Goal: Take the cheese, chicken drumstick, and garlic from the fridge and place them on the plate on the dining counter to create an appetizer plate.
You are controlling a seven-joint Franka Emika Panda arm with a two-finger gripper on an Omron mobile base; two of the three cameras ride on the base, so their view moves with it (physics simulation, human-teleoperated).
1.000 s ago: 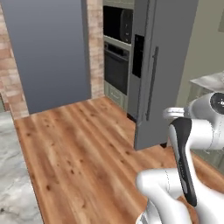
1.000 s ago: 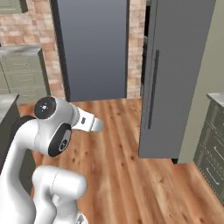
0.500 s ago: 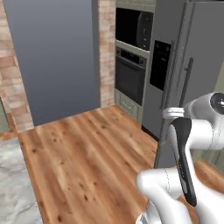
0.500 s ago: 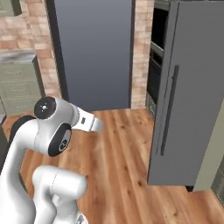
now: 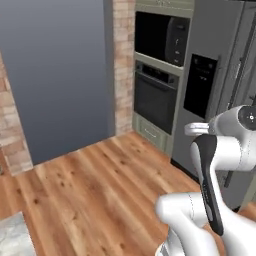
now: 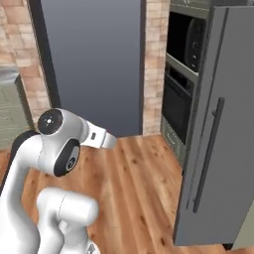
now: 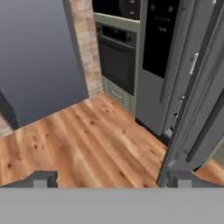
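Clearly, the work is under way: the robot faces the fridge, whose right grey door is open, but the cheese, the drumstick and the garlic cannot be seen and are probably inside. In the hand view the gripper has its two dark tips far apart at the bottom edge, wide open, with nothing between them. I think it is kept open because the first thing to grasp will be one of the foods in the fridge.

From the left base view the fridge stands at the right, with its black dispenser panel facing the room. Just beside it are the black ovens, one above the other in a green frame, then a brick column and a dark grey wall. The wooden floor lies between the robot and the fridge.

The arm is folded close to the base, well apart from the door, probably for safe driving. The plate and the dining counter are not where I can place them.
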